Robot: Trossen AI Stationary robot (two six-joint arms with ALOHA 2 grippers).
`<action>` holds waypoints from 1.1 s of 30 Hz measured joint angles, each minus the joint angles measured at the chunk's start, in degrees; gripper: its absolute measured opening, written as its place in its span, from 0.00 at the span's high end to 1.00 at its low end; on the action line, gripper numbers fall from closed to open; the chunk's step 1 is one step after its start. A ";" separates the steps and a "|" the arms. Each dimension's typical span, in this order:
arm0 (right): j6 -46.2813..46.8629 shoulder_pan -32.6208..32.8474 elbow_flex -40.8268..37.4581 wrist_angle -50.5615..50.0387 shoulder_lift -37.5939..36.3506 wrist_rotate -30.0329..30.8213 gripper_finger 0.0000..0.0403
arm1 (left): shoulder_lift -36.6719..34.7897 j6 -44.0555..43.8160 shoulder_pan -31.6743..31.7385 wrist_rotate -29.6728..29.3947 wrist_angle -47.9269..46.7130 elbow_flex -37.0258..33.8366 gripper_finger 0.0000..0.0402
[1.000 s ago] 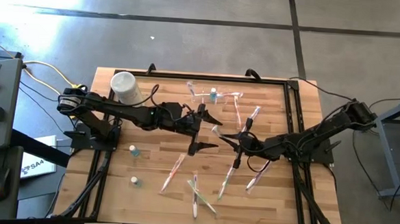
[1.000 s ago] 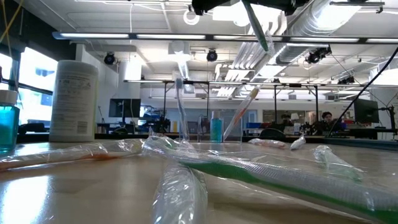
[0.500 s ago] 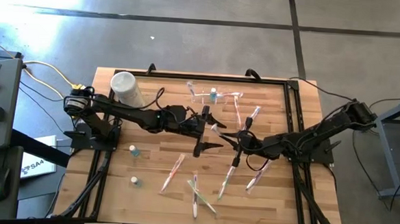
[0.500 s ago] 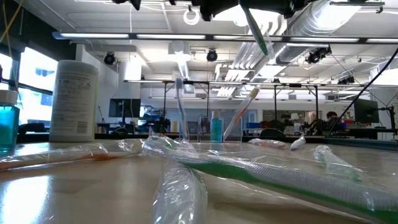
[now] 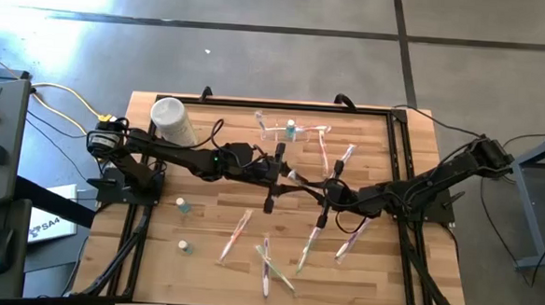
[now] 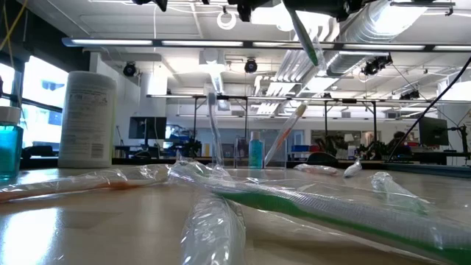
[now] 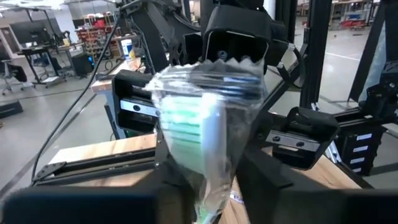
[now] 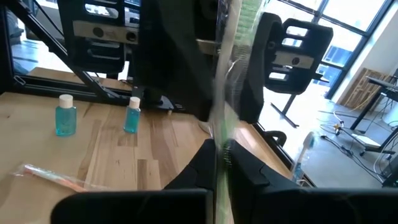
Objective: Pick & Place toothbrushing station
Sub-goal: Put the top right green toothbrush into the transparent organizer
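The toothbrushing station (image 5: 292, 129), a clear holder with a blue bottle and brushes standing in it, sits near the table's far edge and shows mid-distance in the low view (image 6: 250, 163). Above the table's middle, my two grippers meet at one green toothbrush in a clear wrapper (image 7: 198, 118) (image 8: 225, 93). My left gripper (image 5: 285, 179) (image 7: 211, 186) comes from the left and is still closing on it. My right gripper (image 5: 325, 188) (image 8: 219, 155) comes from the right, shut on it. In the low view the brush (image 6: 305, 35) hangs tilted, high above the table. My left gripper is closing its two fingers around the wrapped toothbrush just below the green bristle head (image 7: 208, 177). The fingers come level from the table's left. The brush is lifted clear of the table. My right gripper pinches the wrapped toothbrush's handle (image 8: 221, 140) between its two fingers, level from the table's right, lying across the brush. The brush stands steeply tilted, rising past the fingers and clear of the table.
A white canister (image 5: 170, 117) stands at the far left. Two small blue bottles (image 5: 182, 205) (image 5: 184, 247) stand near the left. Several wrapped toothbrushes (image 5: 235, 236) (image 5: 268, 264) (image 5: 352, 236) lie scattered across the near half and by the station (image 5: 345, 156).
My left gripper's fingers, spread wide a second ago, have nearly closed on the wrapped toothbrush that my right gripper holds up. The right gripper and the brush have kept still.
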 joint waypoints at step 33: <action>0.45 16.00 0.02 -6.39 -2.62 33.96 0.12 | -11.63 1.41 5.98 -6.02 -20.49 0.07 0.99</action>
